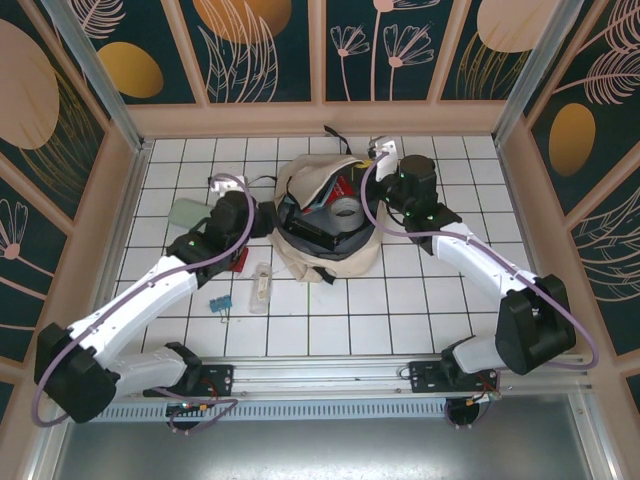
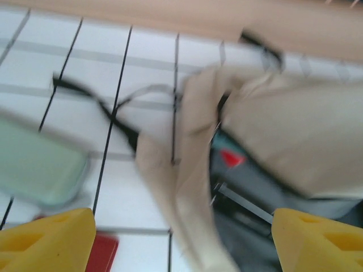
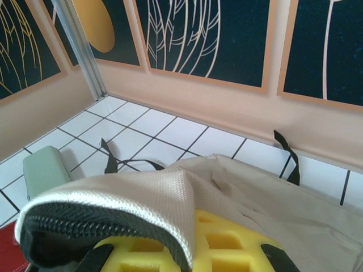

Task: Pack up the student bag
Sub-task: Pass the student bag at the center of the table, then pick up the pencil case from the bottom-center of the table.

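Observation:
The student bag is a cream fabric backpack lying open mid-table, with a grey tape roll and a black box inside it. My left gripper hovers at the bag's left rim. In the blurred left wrist view its yellow fingertips stand wide apart, the left gripper open, with the bag's rim between them and untouched. My right gripper holds the bag's top flap at the back right. That flap, with its black zipper edge, drapes over the right gripper's yellow finger.
A pale green case lies left of the bag, also seen in the wrist views. A red item sits under my left arm. A clear tube and a blue clip lie in front. Black straps trail behind the bag.

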You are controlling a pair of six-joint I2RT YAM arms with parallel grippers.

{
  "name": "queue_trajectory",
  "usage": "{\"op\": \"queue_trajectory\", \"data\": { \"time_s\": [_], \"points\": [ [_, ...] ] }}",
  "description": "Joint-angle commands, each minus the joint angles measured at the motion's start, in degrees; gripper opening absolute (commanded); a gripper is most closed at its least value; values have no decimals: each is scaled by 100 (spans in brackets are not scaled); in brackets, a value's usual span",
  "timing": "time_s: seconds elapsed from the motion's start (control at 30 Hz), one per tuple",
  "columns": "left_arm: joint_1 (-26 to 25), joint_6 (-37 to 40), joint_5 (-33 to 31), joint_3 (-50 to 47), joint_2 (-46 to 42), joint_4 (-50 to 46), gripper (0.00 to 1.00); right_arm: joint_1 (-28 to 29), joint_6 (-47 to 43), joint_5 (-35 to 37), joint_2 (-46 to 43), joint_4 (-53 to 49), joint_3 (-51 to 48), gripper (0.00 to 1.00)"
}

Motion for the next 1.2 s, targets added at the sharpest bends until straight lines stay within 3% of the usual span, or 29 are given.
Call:
{"op": "queue_trajectory", "data": {
  "time_s": [0.0, 0.13, 0.4, 0.6, 0.93, 1.17],
  "points": [
    [21, -599, 199, -365, 294, -673, 75, -11, 141, -22, -358, 574, -60, 0],
    [-45, -825, 655, -840, 491, -628, 70, -16, 138, 6, -390, 602, -76, 0],
    [-377, -1306, 1178, -1812, 262, -447, 69, -14, 150, -3, -302, 590, -38, 0],
    [-820, -1668, 1214, -2200, 140, -576, 70, -11, 163, 1, -258, 576, -10, 0],
    [-948, -1583, 1364, -2498, 216, -366, 69, -9, 180, 23, -315, 540, 0, 0],
    [-1133, -1564, 1368, -2539, 396, -295, 63, -7, 205, 5, -310, 538, -9, 0]
  ]
}}
